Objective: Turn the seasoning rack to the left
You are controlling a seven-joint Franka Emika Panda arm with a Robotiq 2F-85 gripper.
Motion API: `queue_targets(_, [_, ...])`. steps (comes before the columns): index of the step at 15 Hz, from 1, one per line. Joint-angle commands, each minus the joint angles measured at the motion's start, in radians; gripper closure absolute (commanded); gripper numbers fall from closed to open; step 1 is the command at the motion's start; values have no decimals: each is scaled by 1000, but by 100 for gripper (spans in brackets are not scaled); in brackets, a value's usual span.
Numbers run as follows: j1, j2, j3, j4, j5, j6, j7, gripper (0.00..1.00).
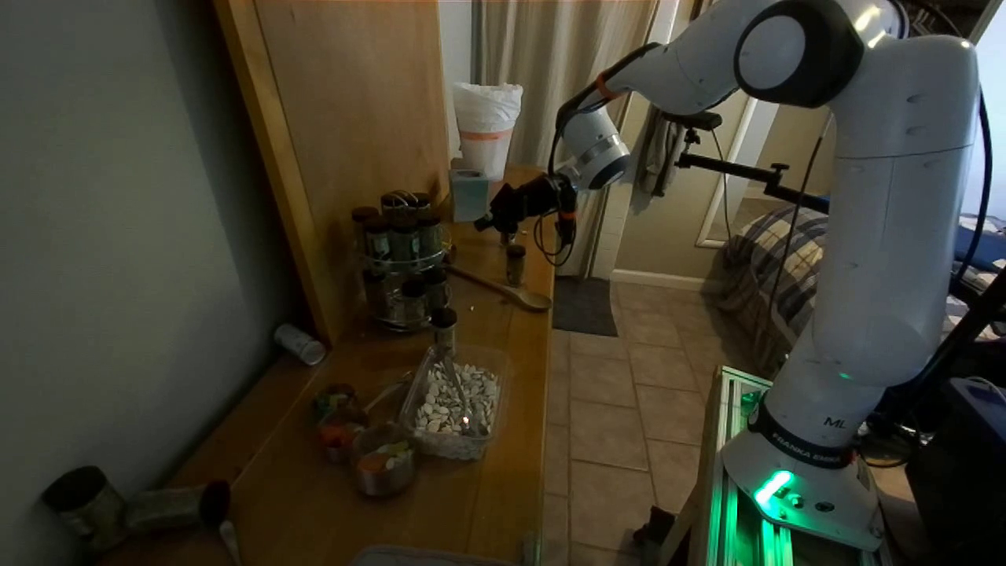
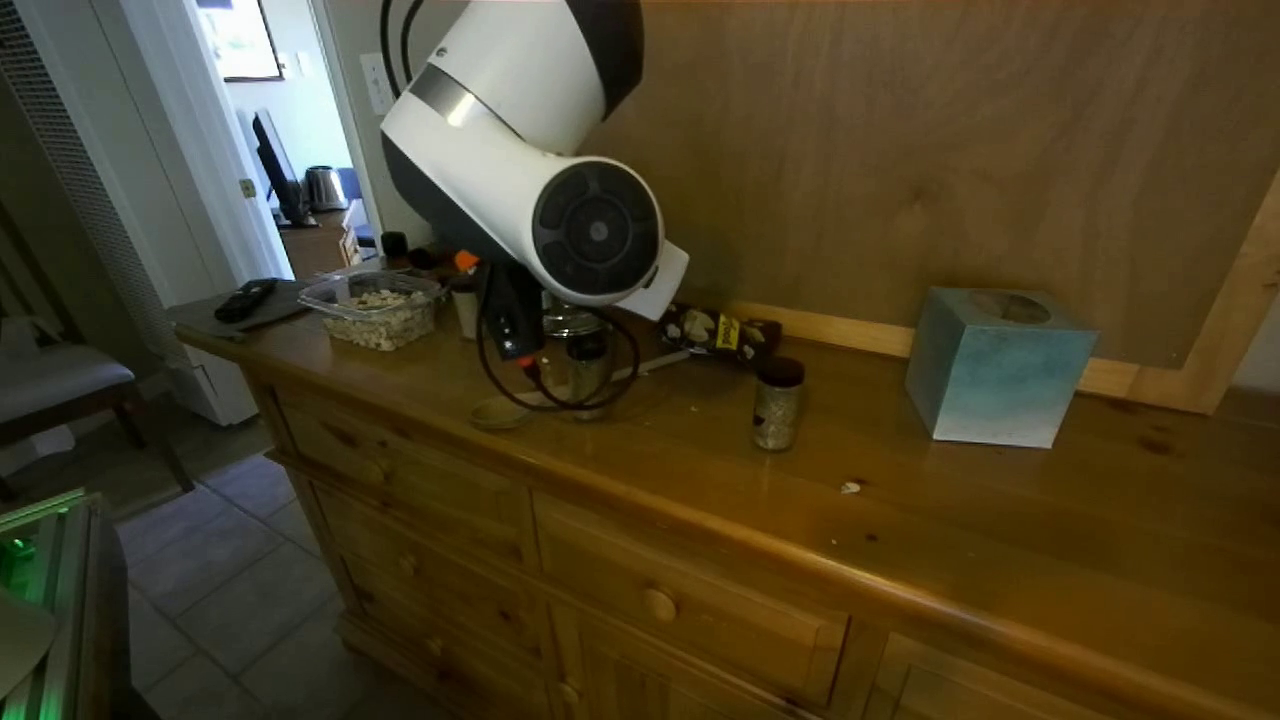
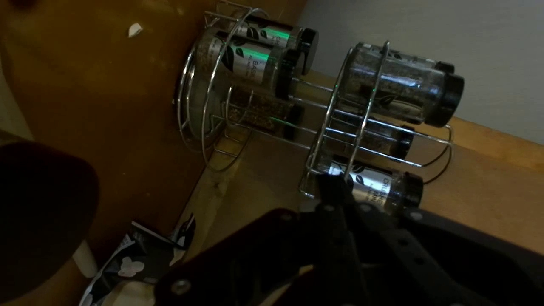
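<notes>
The seasoning rack (image 1: 405, 263) is a two-tier round wire stand with several dark-capped spice jars. It stands on the wooden cabinet top against the wood panel. In the wrist view the rack (image 3: 327, 131) lies sideways across the upper middle, with a jar with a silver label (image 3: 374, 182) at the near end of its upper tier. My gripper (image 1: 481, 226) is level with the upper tier, beside the rack. In the wrist view the dark fingers (image 3: 340, 189) are together and overlap the labelled jar; I cannot tell whether they touch it. In an exterior view the arm hides the gripper and most of the rack.
A wooden spoon (image 1: 503, 291) and a loose spice jar (image 1: 515, 266) lie near the front edge. Another jar (image 1: 444, 330) and a clear tub (image 1: 456, 405) stand in front of the rack. A blue box (image 2: 1000, 370) and black packet (image 2: 715, 330) are close to the panel.
</notes>
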Motion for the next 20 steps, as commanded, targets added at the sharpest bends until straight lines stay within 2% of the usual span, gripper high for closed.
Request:
queue_targets(1, [-27,91,28,99,34,-50,-9,100])
queue_targets(4, [-24,139,38,162,-9,-61,0,99])
queue_targets(20, [-36,282,93,373,-14,-180,-13,100])
